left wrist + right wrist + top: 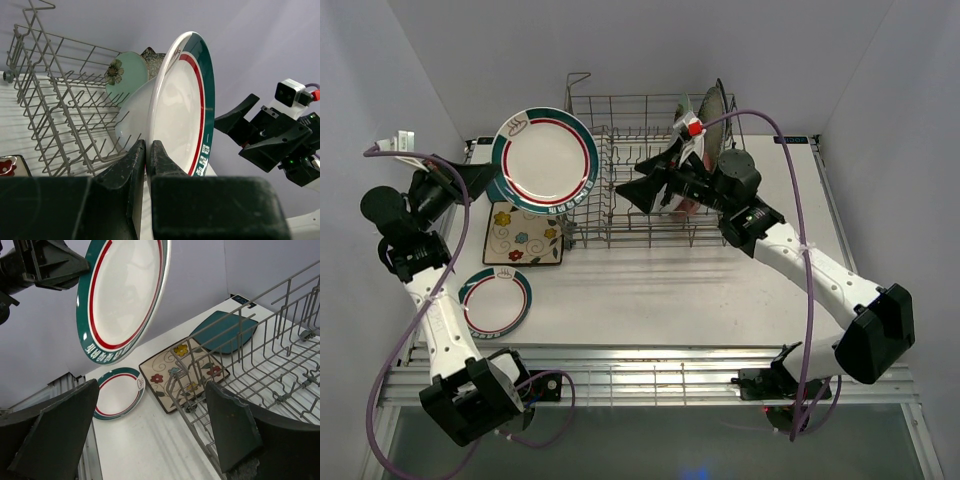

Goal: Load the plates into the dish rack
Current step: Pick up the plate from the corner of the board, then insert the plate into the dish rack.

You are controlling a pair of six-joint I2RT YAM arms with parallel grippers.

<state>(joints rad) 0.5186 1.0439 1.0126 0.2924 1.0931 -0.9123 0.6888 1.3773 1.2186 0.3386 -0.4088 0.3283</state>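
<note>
Top external: rimmed plate [545,160] in left claw [488,180] near dish rack [632,160].

1. I saw the raised plate [545,160] was white, with a dark green rim band and a thin red ring.
2. The bench plate [495,302] matched it.
3. The square plate [524,236] was cream with red, yellow and blue flowers.
4. The dish rack [630,190] was grey wire.

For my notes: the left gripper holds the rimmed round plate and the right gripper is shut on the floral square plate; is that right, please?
Not quite: the right wrist view shows the right gripper open and empty. The left gripper does hold the rimmed round plate.
</note>
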